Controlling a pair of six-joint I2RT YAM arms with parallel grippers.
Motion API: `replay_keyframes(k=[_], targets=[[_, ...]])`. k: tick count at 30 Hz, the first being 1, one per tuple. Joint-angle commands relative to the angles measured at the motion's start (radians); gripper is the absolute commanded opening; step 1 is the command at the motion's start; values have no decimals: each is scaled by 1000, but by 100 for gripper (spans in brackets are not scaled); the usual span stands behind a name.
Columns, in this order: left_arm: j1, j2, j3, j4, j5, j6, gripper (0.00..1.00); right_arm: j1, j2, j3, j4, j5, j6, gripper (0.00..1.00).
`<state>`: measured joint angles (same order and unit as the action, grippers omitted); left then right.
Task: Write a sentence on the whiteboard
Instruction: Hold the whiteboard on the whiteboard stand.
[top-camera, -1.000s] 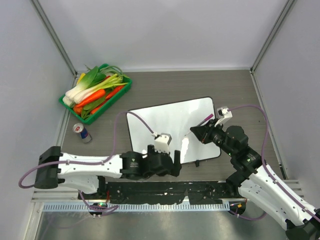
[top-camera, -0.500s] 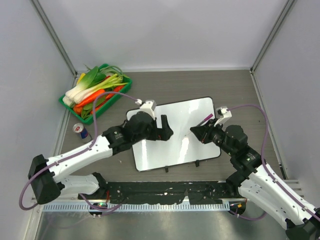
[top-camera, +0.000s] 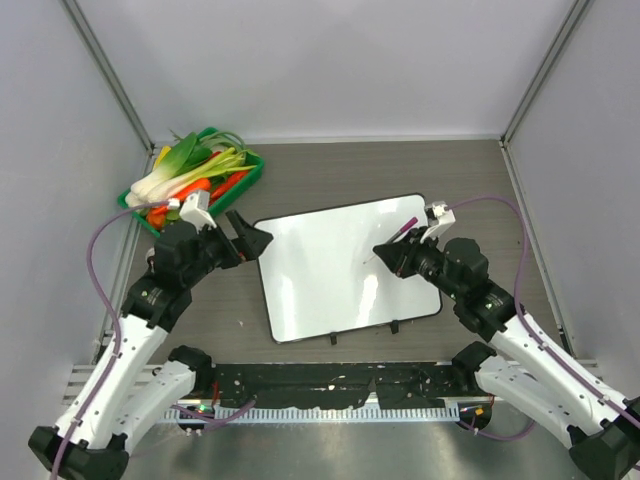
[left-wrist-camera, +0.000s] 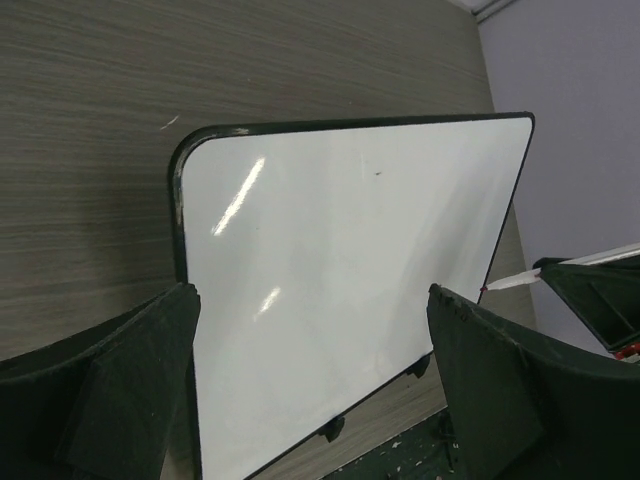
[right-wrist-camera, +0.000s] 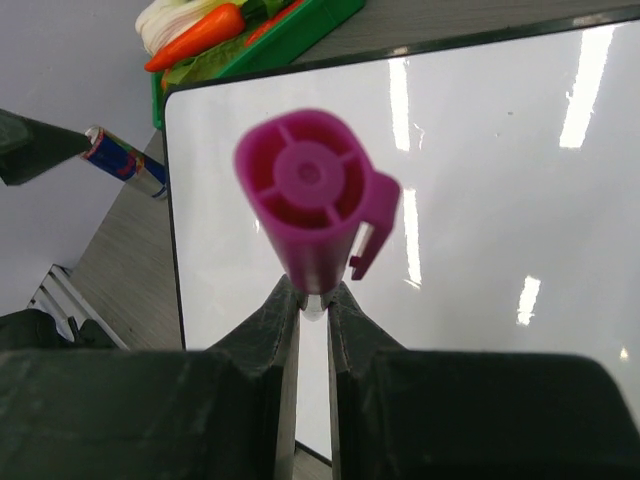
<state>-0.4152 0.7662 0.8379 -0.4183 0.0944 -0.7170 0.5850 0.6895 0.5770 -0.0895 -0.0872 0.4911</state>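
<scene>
Grey wood-grain surface (top-camera: 400, 170), walled in on three sides.

Whiteboard (top-camera: 320, 285) lies flat mid-surface, turned a little so its right end sits farther from me. Thin black frame, two small black clips (top-camera: 333, 340) on the near long edge. From my views the face reads glossy white with glare streaks and one tiny dark speck near the middle. I can make out no pink line of writing.

Green tray (top-camera: 255, 165) at the far left, piled with leeks and carrots, well apart from the board.

Left tool (top-camera: 252, 230) hangs over the surface just off the board's far-left corner, between tray and board. Its fingers are spread wide with nothing between them. The left wrist view looks across the whole board between the two pads.

Right tool (top-camera: 385, 255) is over the right half of the board, fingers pressed in on a magenta marker (right-wrist-camera: 312, 190). The cap end points up toward the wrist camera and the tip points down at the board. I cannot tell whether the tip touches.

A small blue-and-silver can (right-wrist-camera: 125, 163) shows in the right wrist view, left of the board and near the tray.
</scene>
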Motion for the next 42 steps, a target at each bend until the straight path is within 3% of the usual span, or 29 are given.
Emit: replay_keyframes(k=[1, 8, 26, 31, 42], targets=[[107, -34, -92, -42, 165, 8, 100, -5, 39, 53, 138, -35, -13, 2], [202, -2, -210, 79, 320, -6, 100, -4, 133, 78, 215, -85, 7, 2], [210, 39, -526, 624, 426, -62, 83, -1, 283, 159, 306, -169, 37, 1], [210, 35, -563, 665, 433, -33, 75, -2, 314, 176, 313, -169, 35, 1], [208, -38, -640, 680, 510, 65, 69, 50, 398, 222, 335, -120, 17, 1]])
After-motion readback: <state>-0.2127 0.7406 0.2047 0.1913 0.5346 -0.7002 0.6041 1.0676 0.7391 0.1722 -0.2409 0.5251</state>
